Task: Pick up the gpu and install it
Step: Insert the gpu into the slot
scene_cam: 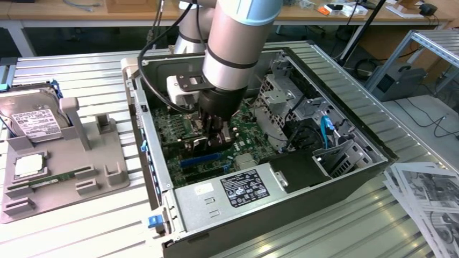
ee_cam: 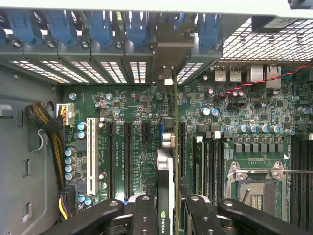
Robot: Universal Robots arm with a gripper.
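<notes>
End effector (ee_cam: 166,210) is deep inside the open PC case (scene_cam: 358,161), fingers (ee_cam: 146,215) partly closed and clamped on the gpu (ee_cam: 165,166). The card is held upright and edge-on between the pads. It is over the motherboard (ee_cam: 137,152), among the long expansion slots. Its silver bracket (ee_cam: 168,54) reaches up to the rear slot covers with the blue latches (ee_cam: 100,27). Can't tell if the card edge is seated in a slot or just above it.

Exterior view: arm (scene_cam: 233,48) comes down into the case centre. A blue slot (scene_cam: 201,159) shows at 6 o'clock of the end effector (scene_cam: 215,138), with the power supply (scene_cam: 237,188) further toward 6. A grey parts tray (scene_cam: 79,177) sits on the bench (scene_cam: 86,226) at 9 o'clock of the case, with a hard drive (scene_cam: 32,121) standing at its far end. Printed sheets (scene_cam: 423,199) lie at 4 o'clock of the case.
</notes>
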